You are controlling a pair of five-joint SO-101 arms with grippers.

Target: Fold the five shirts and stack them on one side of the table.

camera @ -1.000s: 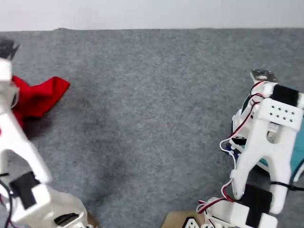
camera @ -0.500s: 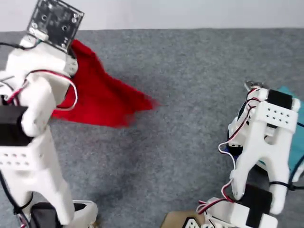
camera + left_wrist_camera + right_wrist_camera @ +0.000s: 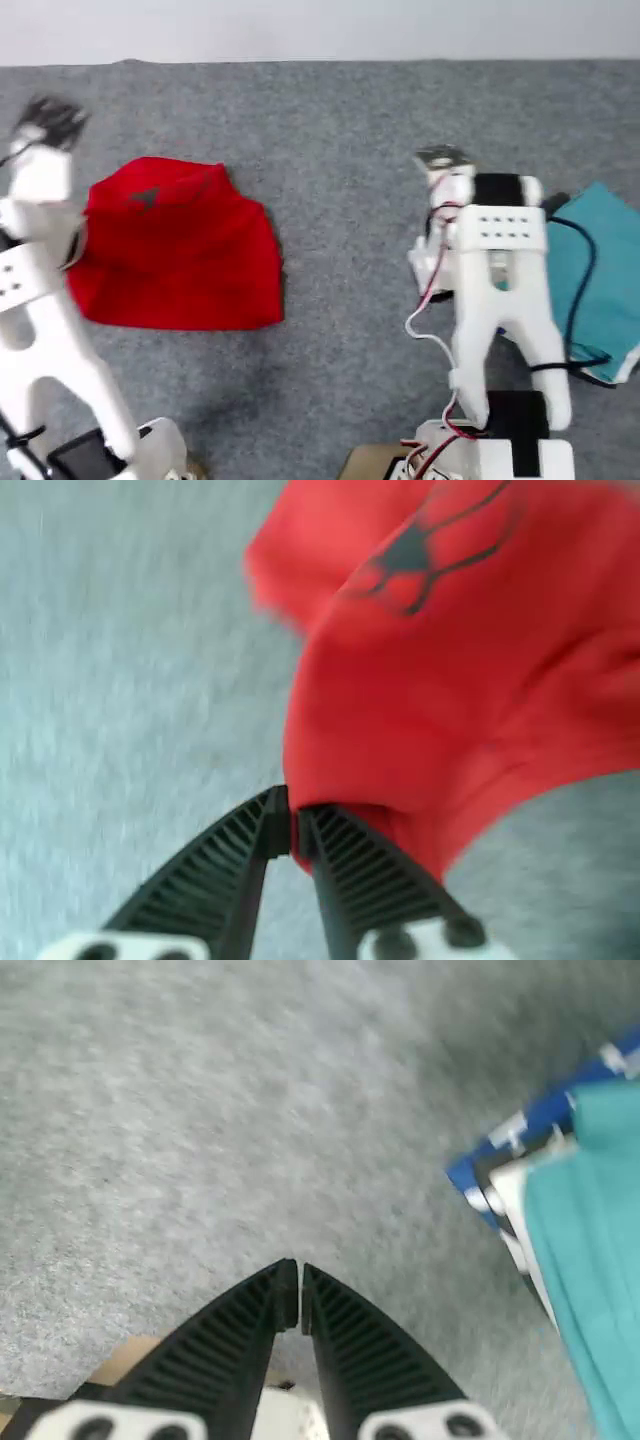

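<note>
On grey tabletop (image 3: 340, 130), red shirt (image 3: 180, 250) lies spread out. L gripper (image 3: 293, 830) sits at red shirt's edge, jaws closed, pinching the hem. R gripper (image 3: 293, 1295) is well apart from red shirt, jaws closed w/ nothing between. Beyond R arm (image 3: 500, 300), farther from red shirt, lies teal shirt (image 3: 600, 270).

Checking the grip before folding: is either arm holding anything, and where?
The left gripper pinches the red shirt by its edge; the right gripper holds nothing, jaws shut.
</note>
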